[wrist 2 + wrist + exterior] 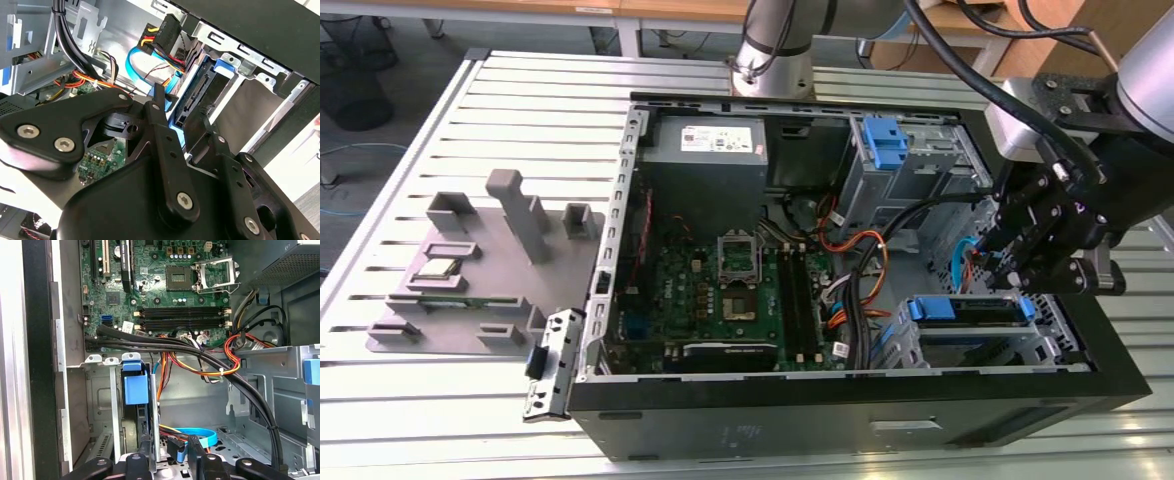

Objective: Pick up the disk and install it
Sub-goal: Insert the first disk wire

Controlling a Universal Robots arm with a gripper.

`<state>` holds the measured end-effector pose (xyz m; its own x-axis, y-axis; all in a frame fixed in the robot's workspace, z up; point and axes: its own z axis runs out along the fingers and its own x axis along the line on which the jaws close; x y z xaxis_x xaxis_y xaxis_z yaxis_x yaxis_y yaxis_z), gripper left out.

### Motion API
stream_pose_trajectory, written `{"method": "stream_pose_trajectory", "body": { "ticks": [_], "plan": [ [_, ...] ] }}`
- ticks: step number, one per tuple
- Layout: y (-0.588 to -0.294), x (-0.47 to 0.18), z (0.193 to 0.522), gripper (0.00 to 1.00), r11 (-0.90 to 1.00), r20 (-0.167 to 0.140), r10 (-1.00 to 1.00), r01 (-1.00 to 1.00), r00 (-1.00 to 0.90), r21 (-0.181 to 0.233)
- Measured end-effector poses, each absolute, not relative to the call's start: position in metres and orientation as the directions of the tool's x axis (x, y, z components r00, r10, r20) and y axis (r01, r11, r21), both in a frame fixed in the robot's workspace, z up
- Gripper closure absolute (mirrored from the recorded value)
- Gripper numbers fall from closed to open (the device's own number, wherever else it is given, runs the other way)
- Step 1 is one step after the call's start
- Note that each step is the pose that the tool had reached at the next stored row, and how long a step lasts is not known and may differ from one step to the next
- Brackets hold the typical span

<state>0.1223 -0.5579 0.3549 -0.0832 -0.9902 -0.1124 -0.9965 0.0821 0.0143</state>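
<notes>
- Your claw (181, 107): fingers stood spread, close over the disk (194, 96).
- Your disk sat in a drive bay of the computer case (854, 425), blue rail showing.

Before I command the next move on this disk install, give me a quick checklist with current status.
1. Disk in the drive bay: ok, it stands in the slot.
2. Disk fully seated: cannot tell.
3. Gripper at the disk: ok, close by its end.
4. Gripper hold on the disk: cannot tell.
5. Power connector plugged into the disk: not ok, it seems to hang apart from it.
6. Blue flat cable clearance: not ok, it lies close by the gripper.
</notes>
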Motion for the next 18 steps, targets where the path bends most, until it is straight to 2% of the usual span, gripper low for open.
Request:
{"method": "stream_pose_trajectory", "body": {
  "ticks": [7, 8, 14, 15, 16, 18],
  "plan": [
    [-0.5579, 0.1223, 0.3549, 0.59, 0.082, -0.112, -0.99, -0.997, -0.083, 0.014],
    [-0.5579, 0.1223, 0.3549, 0.66, 0.082, -0.112, -0.99, -0.997, -0.083, 0.014],
    [-0.5579, 0.1223, 0.3549, 0.66, 0.082, -0.112, -0.99, -0.997, -0.083, 0.014],
    [-0.5579, 0.1223, 0.3549, 0.67, 0.082, -0.112, -0.99, -0.997, -0.083, 0.014],
    [-0.5579, 0.1223, 0.3549, 0.74, 0.082, -0.112, -0.99, -0.997, -0.083, 0.014],
    [-0.5579, 0.1223, 0.3549, 0.74, 0.082, -0.112, -0.99, -0.997, -0.083, 0.014]
  ]
}}
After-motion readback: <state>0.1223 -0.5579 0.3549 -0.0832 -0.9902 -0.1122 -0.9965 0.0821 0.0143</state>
